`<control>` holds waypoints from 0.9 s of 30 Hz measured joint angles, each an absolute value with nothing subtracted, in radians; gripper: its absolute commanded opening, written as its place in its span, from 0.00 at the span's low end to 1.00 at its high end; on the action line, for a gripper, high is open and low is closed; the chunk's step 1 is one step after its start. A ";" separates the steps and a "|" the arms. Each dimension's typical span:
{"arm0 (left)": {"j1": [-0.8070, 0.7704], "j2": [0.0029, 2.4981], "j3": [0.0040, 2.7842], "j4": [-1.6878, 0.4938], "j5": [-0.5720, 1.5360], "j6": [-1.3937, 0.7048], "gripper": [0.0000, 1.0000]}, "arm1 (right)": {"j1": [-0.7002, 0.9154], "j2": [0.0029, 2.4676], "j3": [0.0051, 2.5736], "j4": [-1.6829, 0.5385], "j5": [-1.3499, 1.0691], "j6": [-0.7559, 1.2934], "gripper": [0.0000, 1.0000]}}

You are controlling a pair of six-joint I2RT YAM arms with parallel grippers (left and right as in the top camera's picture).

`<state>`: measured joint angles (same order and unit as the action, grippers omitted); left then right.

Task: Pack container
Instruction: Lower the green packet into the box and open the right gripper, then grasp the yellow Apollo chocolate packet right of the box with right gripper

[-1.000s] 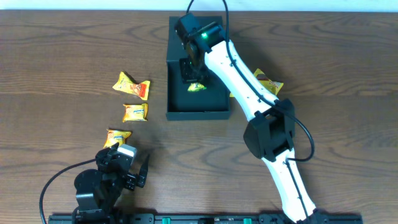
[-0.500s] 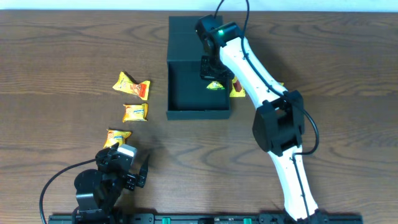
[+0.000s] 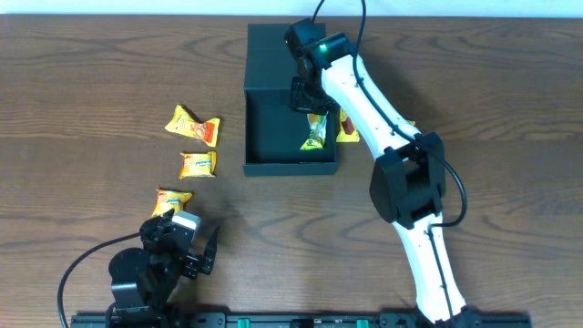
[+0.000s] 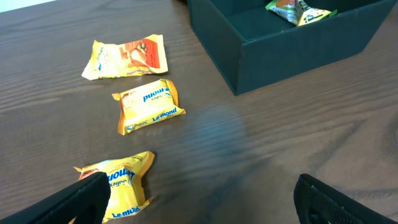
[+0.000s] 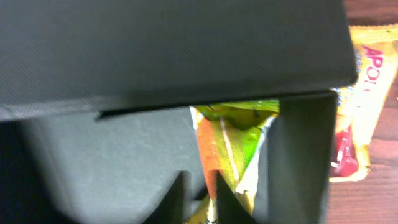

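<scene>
The dark teal container (image 3: 290,166) stands open at the table's middle back, its lid flap lying behind it. My right gripper (image 3: 304,95) reaches into the container by its right wall. It has just let go of a green-and-yellow snack packet (image 3: 316,132) that leans along that wall. In the right wrist view the fingertips (image 5: 199,190) sit close together at the packet (image 5: 233,146), with the container's wall (image 5: 155,50) above. My left gripper (image 3: 191,239) is open and empty (image 4: 199,205) near the front left edge, beside a yellow packet (image 4: 121,180).
Three yellow packets lie left of the container (image 3: 193,126), (image 3: 198,164), (image 3: 171,199). Two more packets lie right of it, one against the wall (image 3: 348,128) and one under my right arm (image 3: 393,118). The left wrist view shows the container's corner (image 4: 298,50).
My right gripper carried the green-and-yellow packet from the container's middle to its right wall. The packet now shows stretched out along that wall. The left arm has not moved.
</scene>
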<state>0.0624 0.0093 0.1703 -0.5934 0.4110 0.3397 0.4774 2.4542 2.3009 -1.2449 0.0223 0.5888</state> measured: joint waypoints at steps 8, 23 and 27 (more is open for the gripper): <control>0.062 0.009 0.170 -0.593 0.411 0.340 0.95 | 0.479 2.451 2.323 -1.277 0.032 0.528 0.11; 0.062 0.009 0.170 -0.593 0.411 0.340 0.96 | 0.129 2.291 2.279 -1.394 0.163 -0.121 0.99; 0.062 0.009 0.170 -0.593 0.411 0.340 0.95 | 0.050 2.296 2.190 -1.377 0.066 -0.184 0.93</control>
